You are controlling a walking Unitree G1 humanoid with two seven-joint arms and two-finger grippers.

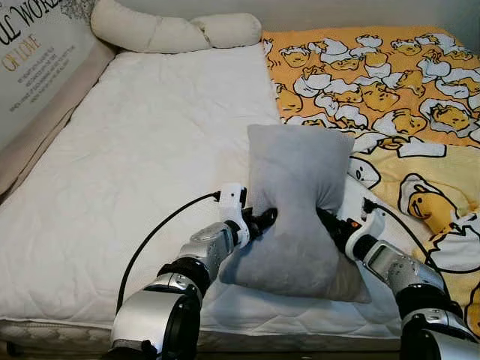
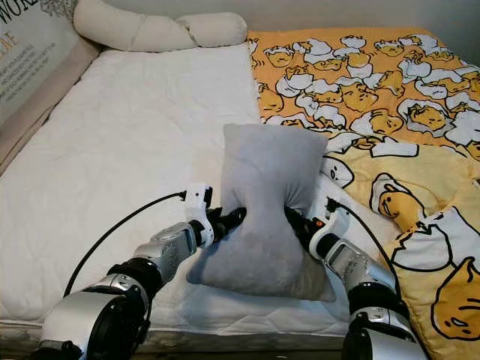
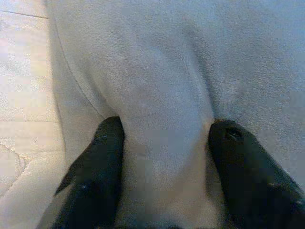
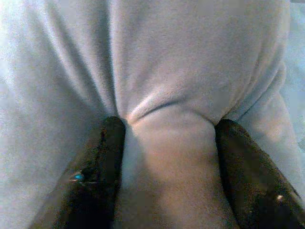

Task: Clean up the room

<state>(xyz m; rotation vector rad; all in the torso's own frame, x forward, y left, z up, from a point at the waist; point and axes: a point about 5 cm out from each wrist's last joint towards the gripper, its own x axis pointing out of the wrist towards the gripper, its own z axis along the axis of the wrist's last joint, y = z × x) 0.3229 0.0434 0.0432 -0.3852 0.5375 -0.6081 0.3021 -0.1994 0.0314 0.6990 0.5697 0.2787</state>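
grey pillow (image 1: 298, 196) held upright over the near edge of the bed, pinched at its waist from both sides so the middle narrows and the top stands up. left gripper (image 1: 264, 220) clamped on a fold of the pillow's left edge, fabric bunched between the fingers (image 3: 97, 167); right gripper (image 1: 325, 222) likewise closed on a fold of the right edge. two-sided grip likely for lifting the soft thing without sagging, probably toward the head of the bed. bare white mattress (image 1: 135, 172) below; duck blanket (image 1: 390, 82) rumpled to the right, bolster (image 1: 172, 31) at the head. no containers seen.
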